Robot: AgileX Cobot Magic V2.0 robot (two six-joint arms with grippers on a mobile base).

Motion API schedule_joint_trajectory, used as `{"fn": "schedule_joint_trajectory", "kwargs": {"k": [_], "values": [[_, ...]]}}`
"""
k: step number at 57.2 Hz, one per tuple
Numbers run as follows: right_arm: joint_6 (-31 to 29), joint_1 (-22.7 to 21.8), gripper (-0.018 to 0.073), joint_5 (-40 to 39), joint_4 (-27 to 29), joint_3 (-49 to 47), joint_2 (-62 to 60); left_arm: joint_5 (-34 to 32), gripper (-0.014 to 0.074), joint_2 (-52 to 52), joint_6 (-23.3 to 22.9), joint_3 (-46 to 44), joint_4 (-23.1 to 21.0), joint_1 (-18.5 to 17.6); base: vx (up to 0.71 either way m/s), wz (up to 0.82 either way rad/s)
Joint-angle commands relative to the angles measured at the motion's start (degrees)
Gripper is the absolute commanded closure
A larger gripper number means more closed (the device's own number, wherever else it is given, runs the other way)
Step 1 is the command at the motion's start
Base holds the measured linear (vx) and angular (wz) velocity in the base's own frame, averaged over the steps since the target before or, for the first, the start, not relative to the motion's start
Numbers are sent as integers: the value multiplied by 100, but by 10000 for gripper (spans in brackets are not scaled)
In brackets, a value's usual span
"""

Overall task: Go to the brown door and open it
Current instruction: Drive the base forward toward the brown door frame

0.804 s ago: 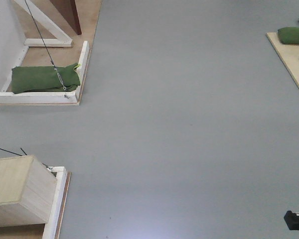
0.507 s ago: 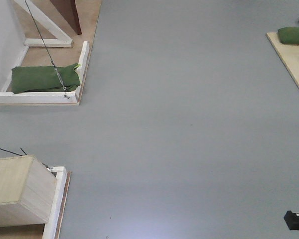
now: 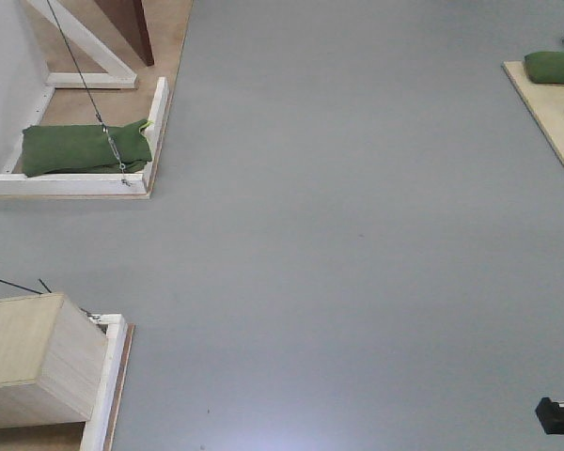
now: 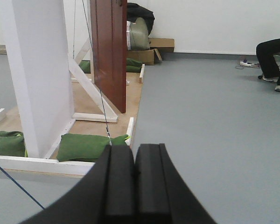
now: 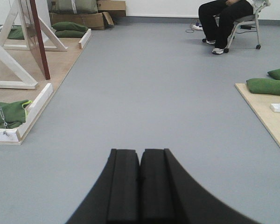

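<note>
The brown door (image 4: 109,51) stands upright in a white frame on a plywood base, ahead and to the left in the left wrist view. Its lower corner shows at the top left of the front view (image 3: 132,26), and it shows at the far left of the right wrist view (image 5: 35,37). My left gripper (image 4: 134,154) is shut and empty, well short of the door. My right gripper (image 5: 140,156) is shut and empty over bare grey floor.
A green sandbag (image 3: 83,147) lies on the door's base behind a white rail (image 3: 155,132), with a guy wire (image 3: 85,89) across it. A wooden box (image 3: 33,362) stands at lower left. A plywood platform with sandbags (image 3: 553,68) is at right. A seated person (image 5: 226,21) is far ahead.
</note>
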Motion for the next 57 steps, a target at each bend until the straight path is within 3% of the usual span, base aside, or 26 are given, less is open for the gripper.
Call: {"fn": "schedule_joint_trajectory", "kwargs": {"k": [1,57], "values": [[-32,-16,559,-453,-38,28,-85,-463,600,-75,-8,-99,3,3,0,0],[-32,-16,559,-453,-38,28,-80,-463,600,-75,-8,-99,3,3,11,3]]}}
